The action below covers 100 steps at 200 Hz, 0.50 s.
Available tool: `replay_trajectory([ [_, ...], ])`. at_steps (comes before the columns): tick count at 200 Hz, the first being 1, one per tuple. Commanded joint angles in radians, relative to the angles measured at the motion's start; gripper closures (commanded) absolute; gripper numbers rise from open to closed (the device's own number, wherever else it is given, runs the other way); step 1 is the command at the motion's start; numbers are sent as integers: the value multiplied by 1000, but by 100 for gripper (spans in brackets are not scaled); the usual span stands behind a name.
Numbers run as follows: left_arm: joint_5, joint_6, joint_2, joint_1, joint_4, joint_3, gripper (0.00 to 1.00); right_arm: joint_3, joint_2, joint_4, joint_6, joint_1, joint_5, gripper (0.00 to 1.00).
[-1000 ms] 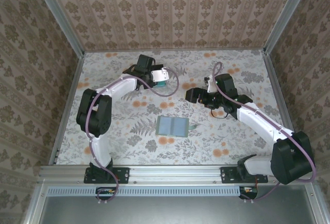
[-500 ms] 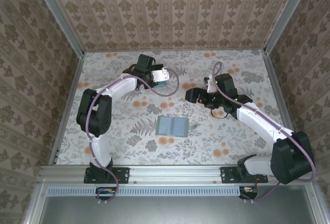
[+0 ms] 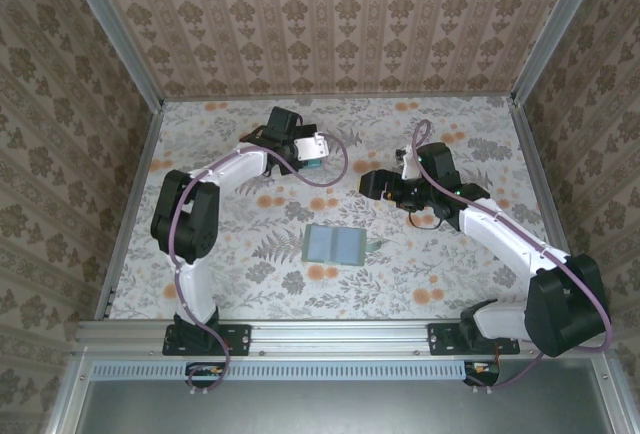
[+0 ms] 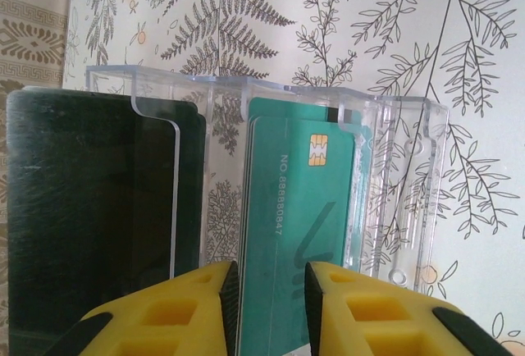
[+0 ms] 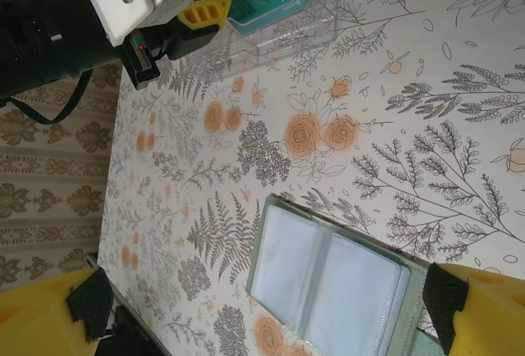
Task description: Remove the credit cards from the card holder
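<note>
- Bench (image 3: 400,279): pale covering printed with grey ferns and orange roses.
- Back wall (image 3: 330,24) and side walls (image 3: 50,154): beige damask wallpaper in vertical bands.
- Silver rail (image 3: 340,334) along the near edge; corner posts (image 3: 112,29) slanting upward.
- Light: soft, even.

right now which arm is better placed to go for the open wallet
Right. The right fingers, open, face the wallet, which lies open between them in the wrist view. The left fingers are over at the tray that holds a teal card.
</note>
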Motion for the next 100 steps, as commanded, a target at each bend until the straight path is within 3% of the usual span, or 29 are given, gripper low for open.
replay_trajectory([
  [1, 21, -81, -55, 5, 1, 20, 67, 2, -19, 9, 17, -6, -5, 0],
  [25, 23, -194, -118, 6, 9, 24, 63, -2, -18, 0, 14, -4, 8, 0],
  [56, 2, -387, -215, 8, 33, -10, 48, -2, -26, -47, -18, 12, 73, 0],
  [100, -19, -696, -414, 25, 84, -136, 1, -12, -41, -108, -60, 81, 191, 0],
])
